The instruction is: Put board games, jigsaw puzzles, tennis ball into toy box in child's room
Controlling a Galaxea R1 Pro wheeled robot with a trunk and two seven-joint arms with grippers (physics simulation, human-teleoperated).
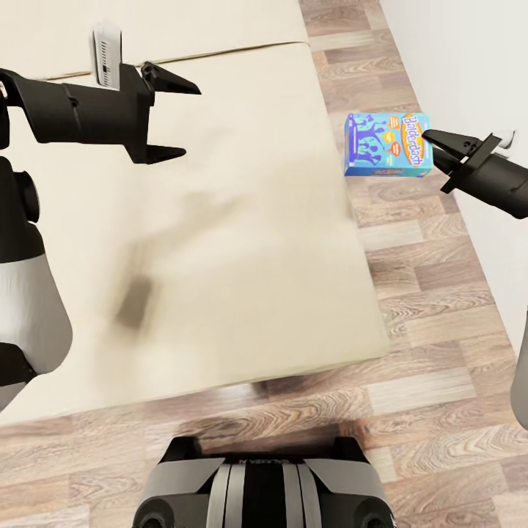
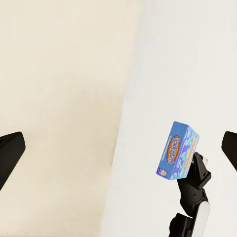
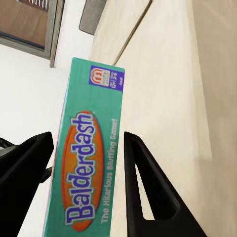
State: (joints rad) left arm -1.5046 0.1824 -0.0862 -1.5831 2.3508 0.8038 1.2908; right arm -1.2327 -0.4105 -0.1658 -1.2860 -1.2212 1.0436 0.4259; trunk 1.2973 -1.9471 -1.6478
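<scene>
The right gripper (image 1: 438, 152), at the right edge of the head view, pinches the Balderdash board game (image 1: 387, 144) by one narrow end, its two dark fingers closed on the box's faces. In the right wrist view the fingers (image 3: 148, 187) stand on either side of the teal edge panel (image 3: 86, 163) with the name printed along it in blue on an orange oval. The box hangs in the air over the wooden floor (image 1: 411, 293), just beside the right edge of the bed (image 1: 220, 242), in the upper right of the head frame.

The left gripper (image 1: 170, 116), at upper left, is spread wide and holds nothing; it hovers over the beige mattress. Its wrist camera looks across to the box (image 2: 178, 150) held upright by the other arm.

As for progress, one board game appears lifted off the bed and in hand, but it is not yet in the toy box, which would still have to be reached. The part of the mattress in view is bare, apart from a dark blurred smudge at lower left that I cannot identify. Whether the other games, the puzzles and the ball are stowed cannot be judged here.

The box itself is a flat cardboard carton, blue on its broad face with cartoon figures, and looks rigid and light.
</scene>
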